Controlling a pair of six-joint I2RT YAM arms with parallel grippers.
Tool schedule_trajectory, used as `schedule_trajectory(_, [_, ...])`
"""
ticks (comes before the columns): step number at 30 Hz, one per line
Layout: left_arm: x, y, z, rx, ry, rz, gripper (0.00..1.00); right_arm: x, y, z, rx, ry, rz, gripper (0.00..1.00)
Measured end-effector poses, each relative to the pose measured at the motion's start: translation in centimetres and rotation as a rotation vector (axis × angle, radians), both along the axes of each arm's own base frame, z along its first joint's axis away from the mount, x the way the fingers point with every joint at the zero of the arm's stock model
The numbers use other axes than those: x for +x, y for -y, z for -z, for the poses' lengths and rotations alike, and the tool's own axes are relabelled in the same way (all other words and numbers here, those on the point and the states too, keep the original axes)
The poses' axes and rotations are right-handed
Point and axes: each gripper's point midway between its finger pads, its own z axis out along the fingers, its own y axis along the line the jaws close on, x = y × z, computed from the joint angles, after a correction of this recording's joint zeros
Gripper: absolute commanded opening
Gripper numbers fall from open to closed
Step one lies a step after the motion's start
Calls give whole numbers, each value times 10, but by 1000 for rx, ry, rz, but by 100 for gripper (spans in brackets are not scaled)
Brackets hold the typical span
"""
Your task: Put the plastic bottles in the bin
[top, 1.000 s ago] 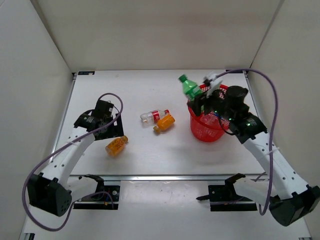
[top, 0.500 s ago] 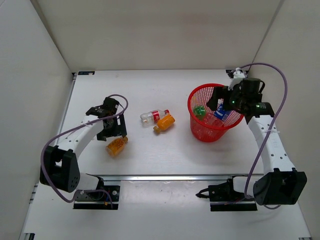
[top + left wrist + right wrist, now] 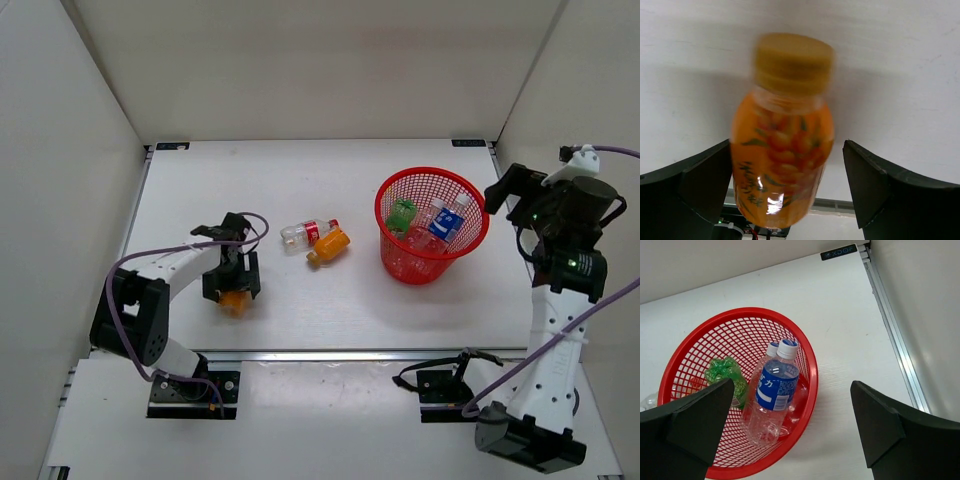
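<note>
- Top view: a second ago the right hand [image 3: 512, 185] held the green bottle [image 3: 402, 215] above the bin [image 3: 377, 210]. That bottle now lies inside, and the arm has drawn back to the right edge of the counter [image 3: 300, 170], its hand wide and empty.
- The left hand [image 3: 232, 288] has come down over an orange bottle [image 3: 233, 301] near the front edge.
- A red-label bottle [image 3: 308, 233] and a second orange bottle [image 3: 328, 245] lie touching mid-counter, with bare white surface all round them.
- Left wrist: the wide fingers [image 3: 700, 185] flank the orange bottle without clamping it. The bottle is printed with fruit and leaves, with a yellow cap [image 3: 792, 62].
- Right wrist: the bin is red mesh with a thick round rim. Inside it the green bottle lies beside a blue-label bottle [image 3: 776, 385]. Bare counter runs to a metal rail [image 3: 895, 345] at the right.
</note>
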Motion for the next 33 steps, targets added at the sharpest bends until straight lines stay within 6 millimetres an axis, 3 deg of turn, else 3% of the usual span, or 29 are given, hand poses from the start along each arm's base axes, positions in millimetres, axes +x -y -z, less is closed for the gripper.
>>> schedule_trajectory(3, [-5,12,6,-11,-16,34,82,-11,1,7,14,-9,42,99])
schedule_trajectory(4, [-6,17,7,-16,-18,48,72,-15,3,13,23,-20,66,99])
schedule_trajectory(9, [-7,39,5,-51,-9,99,45,-46,34,69,54,-127,288,99])
schedule_trajectory(12, [11,52,-14,-72,32,113,38,-61,44,104,56,-215,373,99])
schedule_trajectory(14, [37,68,-42,-101,106,127,38,-69,45,121,62,-260,395,99])
schedule_trajectory(17, [89,110,-108,-171,296,183,39,-77,39,144,88,-300,397,99])
schedule_trajectory(20, [133,174,-196,-284,527,279,44,-85,29,165,117,-330,382,99])
schedule_trajectory(25, [165,276,-315,-488,805,424,45,-94,6,176,138,-362,320,100])
schedule_trajectory(27, [169,312,-336,-562,870,466,44,-95,-2,174,138,-362,292,99])
schedule_trajectory(28, [168,329,-337,-596,882,488,44,-96,-5,174,140,-364,282,99])
schedule_trajectory(30, [162,356,-326,-645,864,524,46,-98,-12,173,139,-373,257,100])
schedule_trajectory(33, [153,399,-294,-684,818,580,49,-101,-21,171,130,-380,221,99])
